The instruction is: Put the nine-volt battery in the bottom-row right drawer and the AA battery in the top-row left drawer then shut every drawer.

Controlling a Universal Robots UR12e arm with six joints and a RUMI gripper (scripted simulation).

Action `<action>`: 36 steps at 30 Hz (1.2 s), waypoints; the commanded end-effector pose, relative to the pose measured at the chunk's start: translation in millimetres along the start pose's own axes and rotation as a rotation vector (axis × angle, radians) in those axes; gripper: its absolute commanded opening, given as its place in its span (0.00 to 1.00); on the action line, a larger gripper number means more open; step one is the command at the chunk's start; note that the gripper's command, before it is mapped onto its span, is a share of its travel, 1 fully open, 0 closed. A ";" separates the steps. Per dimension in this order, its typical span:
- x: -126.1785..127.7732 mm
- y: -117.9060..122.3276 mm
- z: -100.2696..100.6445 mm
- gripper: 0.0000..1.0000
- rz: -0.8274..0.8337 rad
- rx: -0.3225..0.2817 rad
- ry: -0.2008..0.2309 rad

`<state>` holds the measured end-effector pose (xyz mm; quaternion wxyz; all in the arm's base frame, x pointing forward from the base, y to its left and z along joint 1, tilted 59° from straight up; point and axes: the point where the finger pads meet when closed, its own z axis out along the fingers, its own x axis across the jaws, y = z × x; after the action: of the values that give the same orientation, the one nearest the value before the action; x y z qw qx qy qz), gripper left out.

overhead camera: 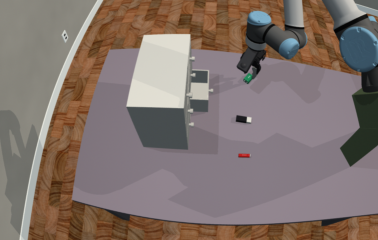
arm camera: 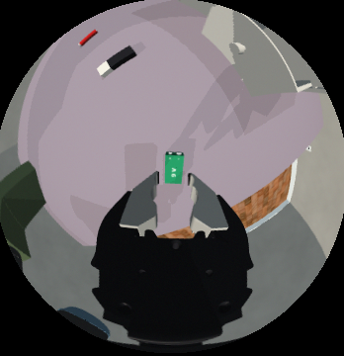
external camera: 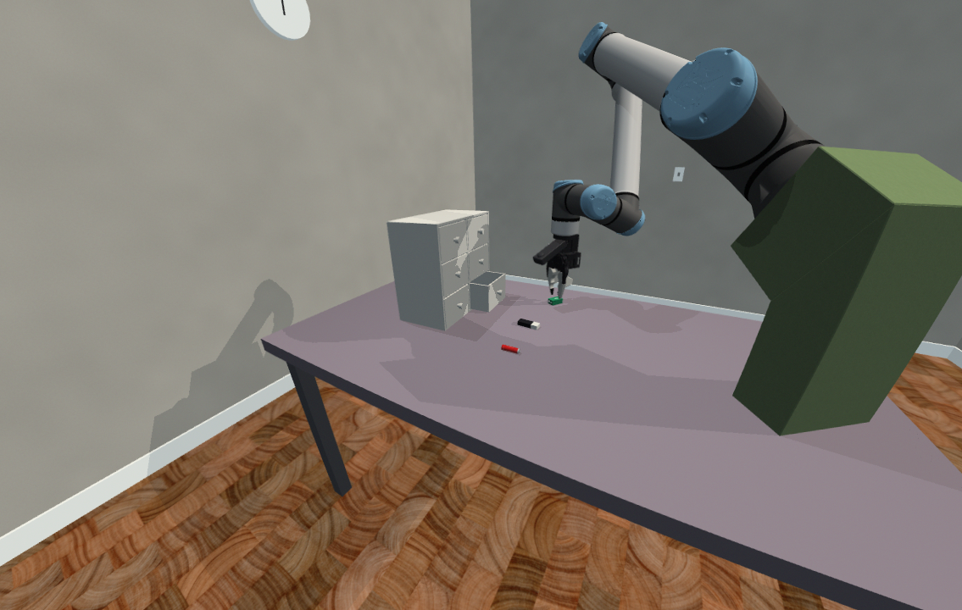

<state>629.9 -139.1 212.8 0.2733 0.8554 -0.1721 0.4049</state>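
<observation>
The green nine-volt battery (overhead camera: pixel 248 78) lies flat on the purple table, also in the exterior view (external camera: pixel 554 300) and the wrist view (arm camera: pixel 173 168). My gripper (overhead camera: pixel 251 74) points down just over it, fingers partly open, their tips (arm camera: pixel 173 179) straddling the battery's near end without gripping it. The red AA battery (overhead camera: pixel 244 155) lies further along the table, far from the gripper. The white chest (overhead camera: pixel 160 89) stands upright with its bottom-row right drawer (overhead camera: pixel 199 89) pulled out and empty; the other drawers are shut.
A black and white block (overhead camera: pixel 243 119) lies between the two batteries. The robot's green base (overhead camera: pixel 375 119) stands at the table's right side. The table's far edge is close behind the gripper.
</observation>
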 end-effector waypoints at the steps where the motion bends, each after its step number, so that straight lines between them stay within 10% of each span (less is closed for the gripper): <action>1: 0.1 -0.1 -0.4 0.25 0.000 0.000 0.001; 36: 0.2 -0.1 17.2 0.25 0.000 0.000 0.001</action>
<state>637.4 -146.7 206.3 0.2733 0.8554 -0.1722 0.4049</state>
